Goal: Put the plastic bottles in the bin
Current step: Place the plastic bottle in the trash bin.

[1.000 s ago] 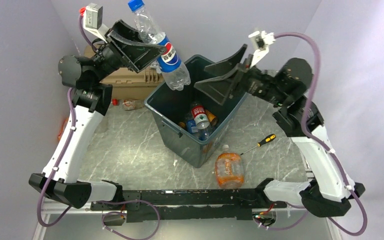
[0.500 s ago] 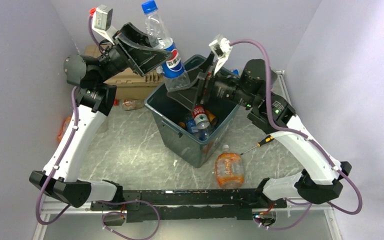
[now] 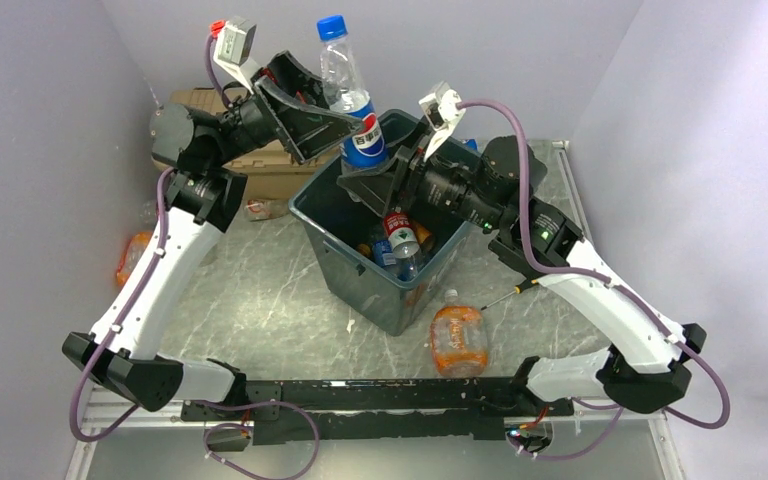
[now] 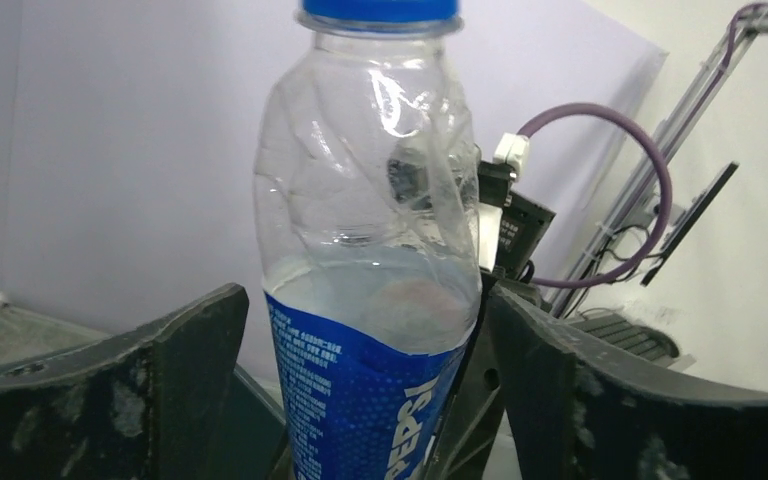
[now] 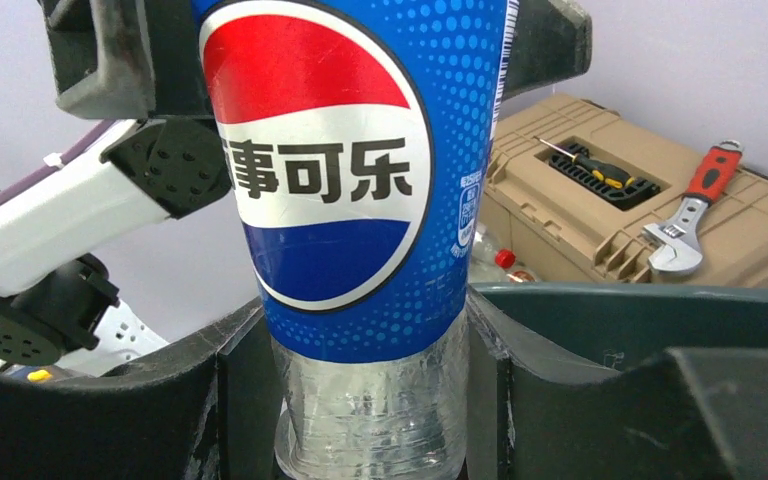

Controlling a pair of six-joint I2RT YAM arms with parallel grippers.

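Right gripper (image 5: pixel 365 330) is clamping the Pepsi bottle (image 3: pixel 345 80) over the bin (image 3: pixel 400 300) as left gripper (image 4: pixel 368 320) is standing slack around it

Glossy clear plastic bottle (image 3: pixel 343 85), matt bin (image 3: pixel 360 285)

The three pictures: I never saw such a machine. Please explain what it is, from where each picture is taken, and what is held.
These are two robot arms bolted at the edge of a table. One picture looks down from above; the other two come from a camera on each wrist. On the table are a bin with bottles inside, an orange-labelled bottle and a tan toolbox. Above the bin, the right arm's fingers press a Pepsi bottle low down; the left arm's fingers flank it higher, grip unclear.
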